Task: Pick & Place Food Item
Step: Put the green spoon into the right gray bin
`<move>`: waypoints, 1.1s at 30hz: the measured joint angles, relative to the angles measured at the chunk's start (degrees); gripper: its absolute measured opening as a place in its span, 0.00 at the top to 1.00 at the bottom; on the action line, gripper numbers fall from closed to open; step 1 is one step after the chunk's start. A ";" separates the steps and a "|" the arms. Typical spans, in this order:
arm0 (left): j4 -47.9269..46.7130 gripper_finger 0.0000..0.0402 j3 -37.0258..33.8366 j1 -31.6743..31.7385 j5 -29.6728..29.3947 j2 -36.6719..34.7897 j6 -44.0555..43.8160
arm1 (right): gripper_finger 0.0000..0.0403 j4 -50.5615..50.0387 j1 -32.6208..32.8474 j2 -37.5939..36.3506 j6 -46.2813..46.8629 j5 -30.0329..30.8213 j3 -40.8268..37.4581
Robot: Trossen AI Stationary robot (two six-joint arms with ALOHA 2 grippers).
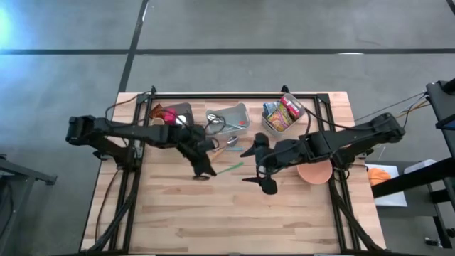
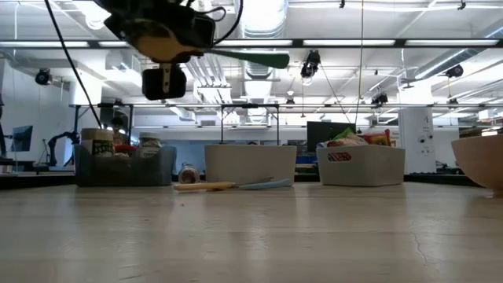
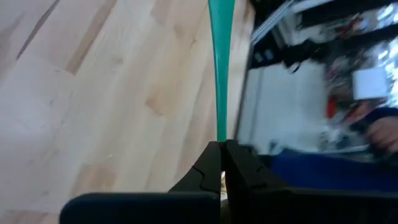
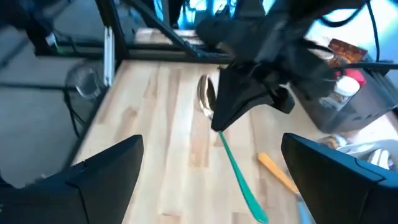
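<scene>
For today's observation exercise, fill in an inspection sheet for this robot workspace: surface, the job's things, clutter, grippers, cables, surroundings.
Surface: light wooden table, front half bare.
Job's things: green utensil held off the table; orange bowl at the right edge.
Clutter: dark bin of jars, clear bin of cutlery, bin of food packets along the back; loose utensils lie in front of them.
Grippers: left gripper shut on the green utensil's neck, above mid-table; right gripper open, beside it, holding nothing.
Cables: run along both arms and off the table's right side.
Surroundings: grey floor, ceiling lights, workshop gear behind; a person partly in view.
</scene>
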 joint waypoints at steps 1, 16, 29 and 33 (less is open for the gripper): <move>0.29 1.00 0.17 0.73 1.08 0.02 -1.19 | 0.06 -0.03 0.00 0.44 -1.48 0.02 0.00; 2.51 1.00 2.21 3.93 8.93 0.02 -5.16 | 0.06 -1.49 0.74 6.42 -23.32 6.55 0.00; 6.77 1.00 2.78 3.93 11.70 0.00 -8.74 | 0.07 -1.60 0.59 9.37 -31.78 7.50 -0.02; 7.51 1.00 2.78 3.93 11.73 0.00 -9.31 | 0.14 -1.45 0.31 9.51 -32.15 7.50 -0.02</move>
